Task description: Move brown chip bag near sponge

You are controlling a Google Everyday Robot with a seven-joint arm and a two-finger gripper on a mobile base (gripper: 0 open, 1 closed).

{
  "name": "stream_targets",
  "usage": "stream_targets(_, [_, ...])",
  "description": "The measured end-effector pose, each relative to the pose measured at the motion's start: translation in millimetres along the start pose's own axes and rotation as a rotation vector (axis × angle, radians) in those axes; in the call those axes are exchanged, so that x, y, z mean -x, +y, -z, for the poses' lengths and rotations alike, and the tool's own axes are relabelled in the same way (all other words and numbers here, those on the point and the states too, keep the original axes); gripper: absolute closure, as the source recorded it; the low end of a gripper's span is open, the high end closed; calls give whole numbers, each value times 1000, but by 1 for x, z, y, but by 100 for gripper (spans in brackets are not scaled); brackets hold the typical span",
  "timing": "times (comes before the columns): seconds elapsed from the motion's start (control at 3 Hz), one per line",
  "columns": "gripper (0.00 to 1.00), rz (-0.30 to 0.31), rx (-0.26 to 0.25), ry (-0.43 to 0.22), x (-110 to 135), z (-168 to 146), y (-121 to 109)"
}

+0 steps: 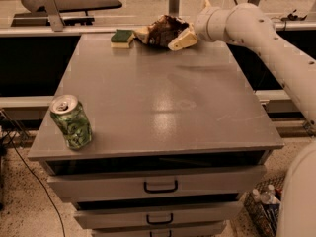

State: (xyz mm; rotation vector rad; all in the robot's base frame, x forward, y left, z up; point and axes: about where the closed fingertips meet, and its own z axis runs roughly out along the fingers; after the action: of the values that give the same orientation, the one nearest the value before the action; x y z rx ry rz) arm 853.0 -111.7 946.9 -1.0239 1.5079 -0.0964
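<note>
I see my gripper [167,37] at the table's [158,112] 12 o'clock edge, fingers open at the brown chip bag [159,27], lettering unreadable, sponge [121,37] just beside at its 9 o'clock, green can [72,122] at 8 o'clock

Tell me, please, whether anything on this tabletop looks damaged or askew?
The green can near the front left corner stands upright. The brown chip bag, beside the sponge at the far edge, is crumpled, with the pincer against it.

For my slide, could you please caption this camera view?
Open gripper at brown chip bag beside sponge at table's far edge; green soda can front-left.
</note>
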Motion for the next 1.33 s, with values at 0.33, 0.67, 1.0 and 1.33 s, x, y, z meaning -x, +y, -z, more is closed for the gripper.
stream_targets(0.33, [0,-2,31,-41,7,42,-14])
stream_targets(0.67, [0,50,76,-95,15,120,-56])
stream_targets(1.0, [0,119,151,-77,21,171,-61])
stream_targets(1.33, [0,125,240,-67,17,174,-39])
